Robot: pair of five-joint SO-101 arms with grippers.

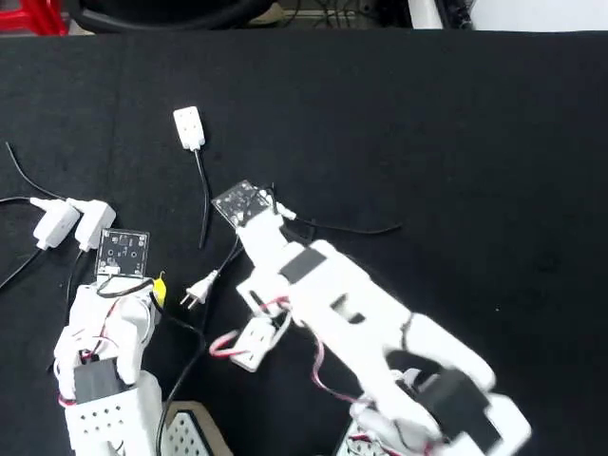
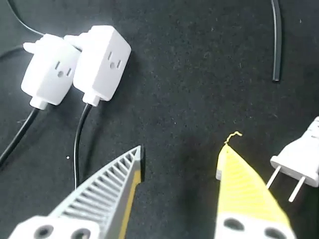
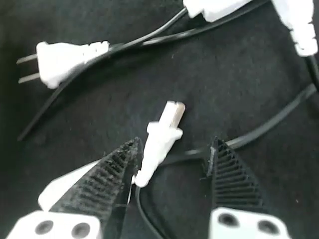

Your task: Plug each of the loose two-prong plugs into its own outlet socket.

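Our right end effector (image 3: 174,147) is partly open and closing astride the small white two-prong plug (image 3: 160,135). The plug's long axis runs roughly straight out from the wrist, crowding one finger (its rear seems to touch). It lies left of the middle of the black-clothed counter (image 1: 456,123), away from the edges. Our left end effector (image 2: 182,149), also partly open, hovers nearer the pair of white cube sockets (image 2: 102,62) by the left edge.
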